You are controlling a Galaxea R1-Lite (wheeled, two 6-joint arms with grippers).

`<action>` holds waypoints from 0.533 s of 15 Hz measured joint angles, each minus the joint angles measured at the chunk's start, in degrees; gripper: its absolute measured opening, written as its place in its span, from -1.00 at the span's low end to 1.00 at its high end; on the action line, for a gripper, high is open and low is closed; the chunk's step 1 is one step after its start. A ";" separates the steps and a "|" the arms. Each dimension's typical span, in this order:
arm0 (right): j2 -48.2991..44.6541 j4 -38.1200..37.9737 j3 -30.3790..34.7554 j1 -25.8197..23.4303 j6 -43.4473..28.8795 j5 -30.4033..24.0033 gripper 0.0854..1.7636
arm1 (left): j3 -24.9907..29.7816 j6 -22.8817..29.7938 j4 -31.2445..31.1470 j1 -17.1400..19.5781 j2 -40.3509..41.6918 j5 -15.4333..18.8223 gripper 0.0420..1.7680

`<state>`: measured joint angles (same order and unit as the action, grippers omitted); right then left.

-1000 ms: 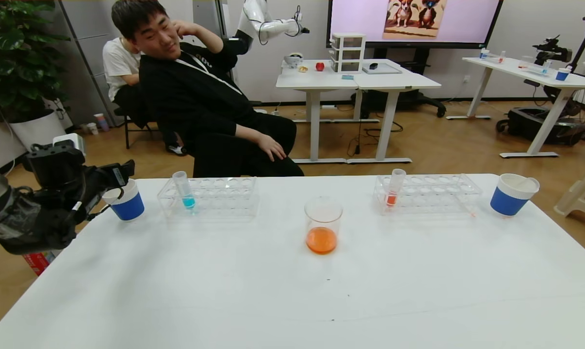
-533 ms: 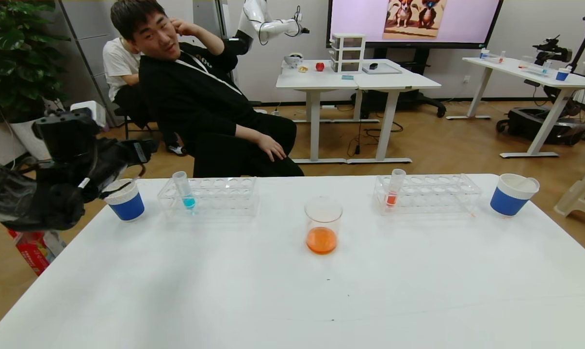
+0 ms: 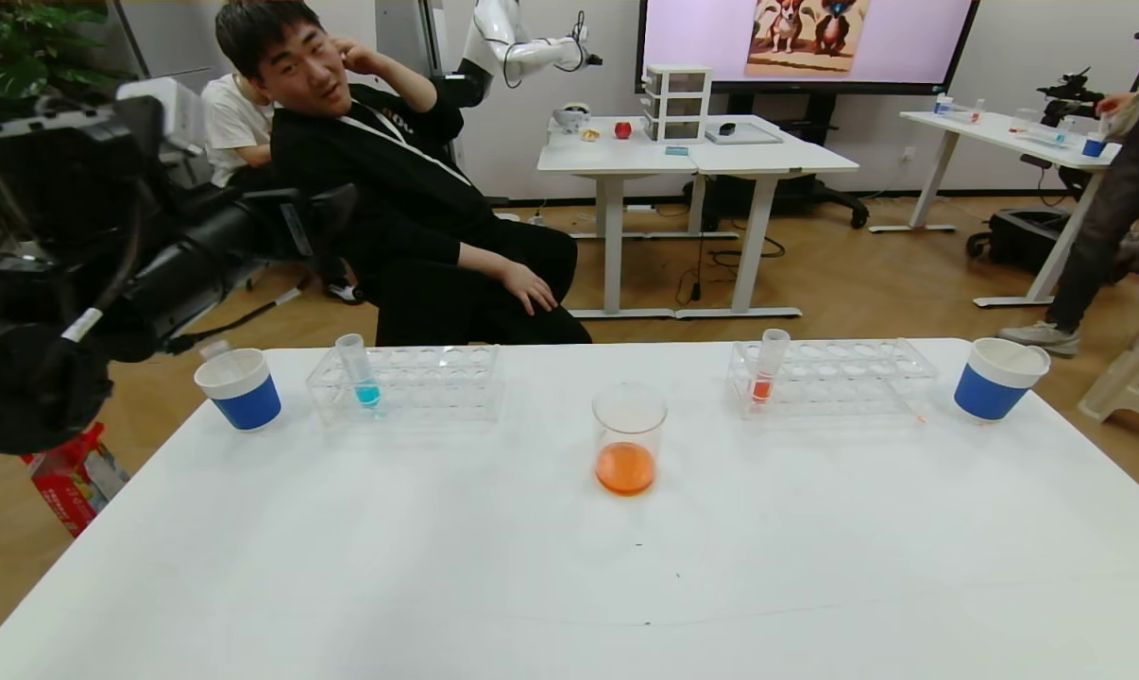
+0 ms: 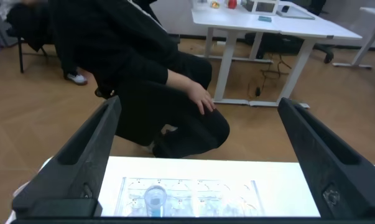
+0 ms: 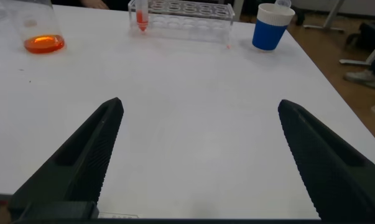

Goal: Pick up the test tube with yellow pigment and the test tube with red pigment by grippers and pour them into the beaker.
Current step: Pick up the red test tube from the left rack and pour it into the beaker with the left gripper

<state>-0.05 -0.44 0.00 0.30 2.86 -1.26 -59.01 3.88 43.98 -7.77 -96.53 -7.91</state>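
Note:
The beaker (image 3: 629, 439) stands mid-table with orange liquid in its bottom; it also shows in the right wrist view (image 5: 43, 31). No tube with yellow liquid shows. The only red-tinted tube (image 3: 768, 366) holds orange-red liquid and stands in the right rack (image 3: 843, 378). My left gripper (image 3: 329, 212) is open and empty, raised high short of the table's far edge; its wrist view (image 4: 199, 102) looks down on the left rack (image 4: 193, 196). My right gripper (image 5: 199, 104) is open and empty over the bare near table, out of the head view.
A blue-liquid tube (image 3: 357, 370) stands in the left rack (image 3: 409, 382). Blue-and-white cups stand at far left (image 3: 239, 387), with something clear poking from its rim, and far right (image 3: 999, 378). A seated man (image 3: 390, 189) is just behind the table.
My left arm has risen from just above the left cup to well above and in front of it, nearer my head. A person has walked in at the far right of the room.

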 joint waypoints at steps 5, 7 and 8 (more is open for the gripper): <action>0.00 0.00 0.00 0.00 -0.02 -0.01 0.96 | 8.98 -3.63 -3.77 0.30 15.74 0.26 0.98; 0.00 0.00 0.00 0.02 -0.02 -0.01 0.97 | 15.80 -6.85 -4.92 1.38 23.10 0.30 0.98; 0.00 0.00 0.00 0.02 -0.02 0.02 0.97 | 19.19 -8.01 -5.21 2.43 26.62 0.39 0.98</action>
<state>-0.05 -0.44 0.00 0.33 2.84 -1.23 -39.83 -4.13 38.78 -5.34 -69.90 -7.52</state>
